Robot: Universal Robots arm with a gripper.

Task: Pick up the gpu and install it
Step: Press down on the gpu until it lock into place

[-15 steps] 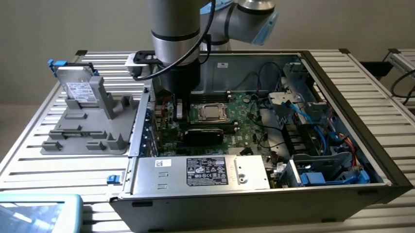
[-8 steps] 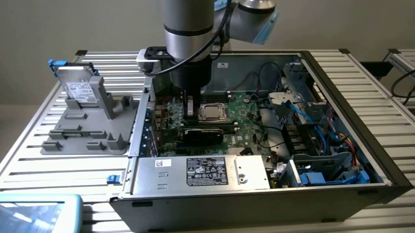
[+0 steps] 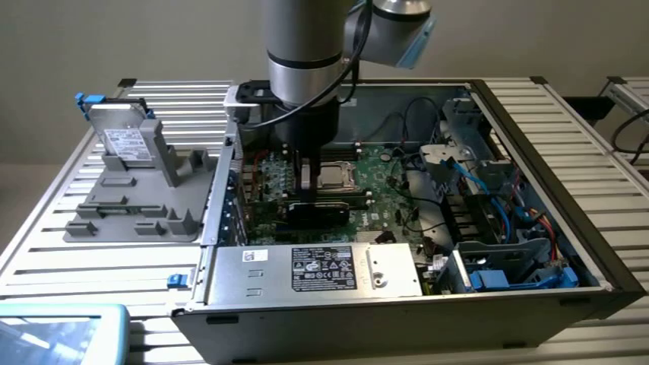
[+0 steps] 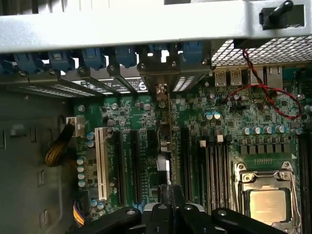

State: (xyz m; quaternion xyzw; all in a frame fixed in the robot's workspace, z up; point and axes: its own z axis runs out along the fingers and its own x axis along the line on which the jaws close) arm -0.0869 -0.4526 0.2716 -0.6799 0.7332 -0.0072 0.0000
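Fingers [image 4: 169,202] pinching thin flat gpu [image 4: 163,141]

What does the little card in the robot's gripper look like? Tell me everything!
The gpu is a small, thin, flat card. It looks black in the exterior view. The wrist view sees it edge-on, standing upright among the long black slots of the big green motherboard. Its thin silver end bracket reaches the grey metal computer case wall. The black gripper pinches its upper edge. Whether it is fully seated in a slot cannot be told.
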